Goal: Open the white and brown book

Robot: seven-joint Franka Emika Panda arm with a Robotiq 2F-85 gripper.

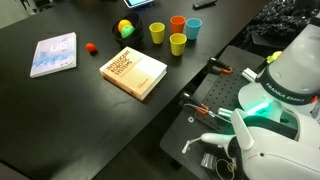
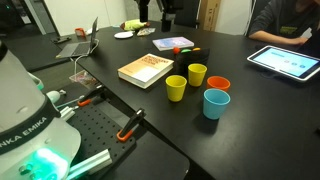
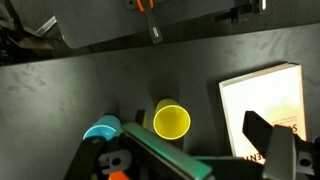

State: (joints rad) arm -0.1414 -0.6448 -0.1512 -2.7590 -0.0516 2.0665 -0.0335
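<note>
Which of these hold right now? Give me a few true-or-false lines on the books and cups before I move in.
The tan book is closed. True.
The blue book lies on top of the tan book. False: they lie apart on the table.
The blue cup is tipped over. False: it stands upright.
The orange cup stands next to the blue cup. True.
</note>
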